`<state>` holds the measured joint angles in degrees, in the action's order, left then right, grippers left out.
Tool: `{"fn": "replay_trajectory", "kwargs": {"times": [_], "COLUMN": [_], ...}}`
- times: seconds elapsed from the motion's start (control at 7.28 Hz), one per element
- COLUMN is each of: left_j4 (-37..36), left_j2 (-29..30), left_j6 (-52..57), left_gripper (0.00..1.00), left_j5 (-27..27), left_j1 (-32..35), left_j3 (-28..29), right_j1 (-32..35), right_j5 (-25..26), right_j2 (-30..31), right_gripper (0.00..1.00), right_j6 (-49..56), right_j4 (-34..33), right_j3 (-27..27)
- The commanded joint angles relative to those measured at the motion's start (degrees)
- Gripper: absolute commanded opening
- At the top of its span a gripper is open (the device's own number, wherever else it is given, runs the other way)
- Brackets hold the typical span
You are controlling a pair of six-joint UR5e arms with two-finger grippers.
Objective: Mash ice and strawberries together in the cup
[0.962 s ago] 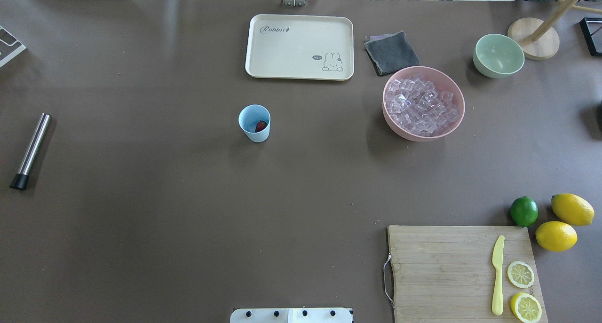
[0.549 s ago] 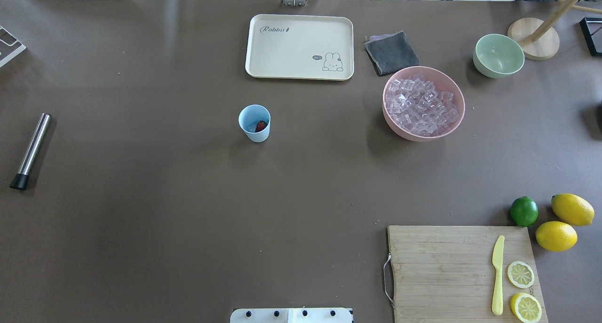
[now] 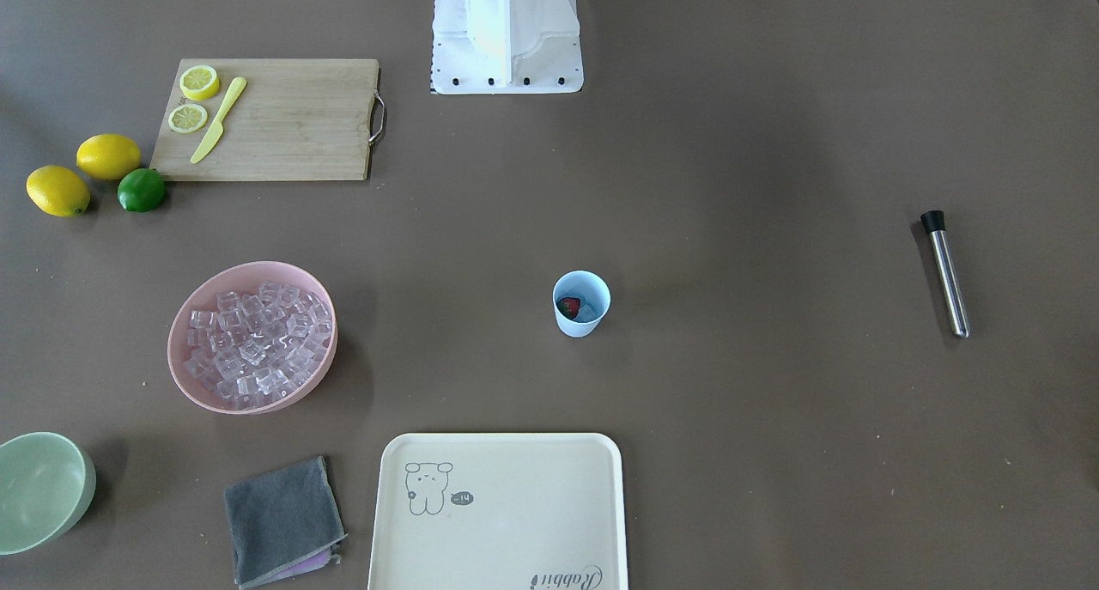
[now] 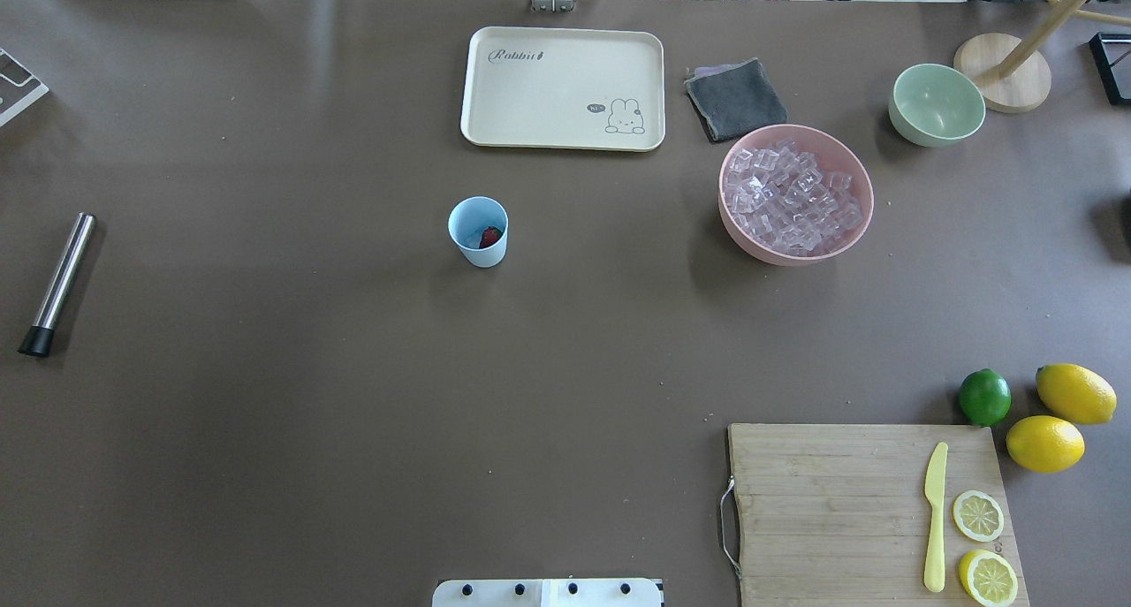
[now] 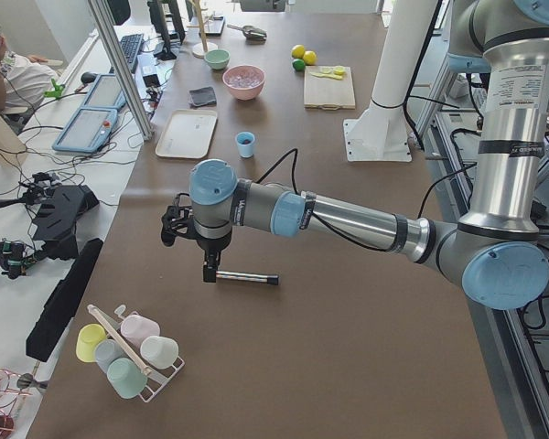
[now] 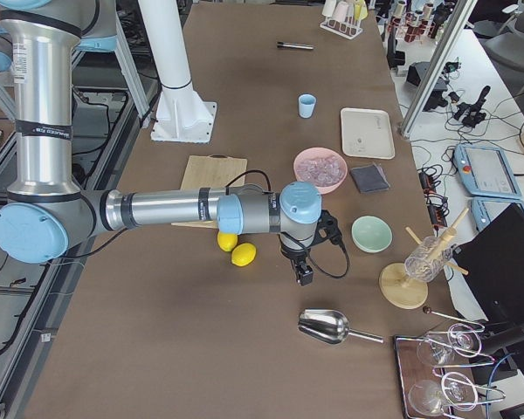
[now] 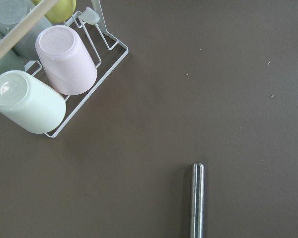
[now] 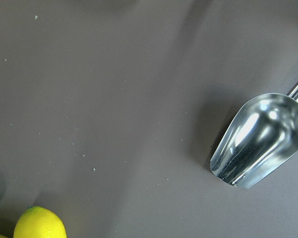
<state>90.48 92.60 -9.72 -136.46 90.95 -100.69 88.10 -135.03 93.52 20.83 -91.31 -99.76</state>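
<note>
A: Where's the cup?

B: The cup [image 4: 478, 231] stands upright about mid-table, a little left of centre in the overhead view, on the near side of the tray [image 4: 548, 86] and touching nothing. The strawberry [image 4: 490, 236] lies in its bottom. From the front there may be one pale cube beside it, but I can't be sure. The bulk of the ice [image 4: 793, 202] sits in the pink bowl [image 4: 769, 252], well to the right.

A: And the arms?

B: They are out at the table's two ends. The left gripper [image 5: 209, 273] hangs high over the plain steel end of the muddler [image 5: 247, 277], far left. The right gripper [image 6: 303, 273] hovers near the scoop [image 6: 332, 327], far right. Only the side views show them, so I can't tell whether either pincer is parted or clenched. Both tools lie flat on the table.

A: So what's the step?

B: Fetching the muddler, I'd judge. It's a smooth round bar and will likely roll if nudged. Come straight down with the fingers across the shaft, not along it. Close on the steel part toward the middle so it lifts level. For the mashing, put the black end down and press along the cup's axis, since that cup looks light and could tip or skid.
</note>
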Motion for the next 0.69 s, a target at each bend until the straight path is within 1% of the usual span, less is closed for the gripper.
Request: {"fn": "replay_trajectory", "kwargs": {"times": [0.0, 0.14, 0.41, 0.55], "left_j4": [0.40, 1.01, 1.54, 1.37], "left_j2": [-0.84, -1.37, -2.94, -3.48], "left_j6": [1.63, 2.94, 5.22, 5.85], "left_gripper": [0.98, 0.98, 0.98, 0.98], "left_j5": [1.89, 3.20, 3.56, 3.83], "left_j1": [-0.07, -0.15, -0.16, -0.16], "left_j3": [-0.38, -1.51, -1.44, -3.35], "right_j1": [-0.12, -0.21, -0.03, -0.03], "right_j5": [0.64, 0.90, 0.73, 0.91], "right_j2": [-1.84, -2.81, -3.17, -3.61], "right_gripper": [0.99, 0.99, 0.99, 0.99], "right_j6": [-0.61, -1.22, -1.32, -1.32], "right_j4": [-0.01, -0.01, -0.01, -0.01], "right_j3": [-0.70, -0.09, -1.14, -0.88]}}
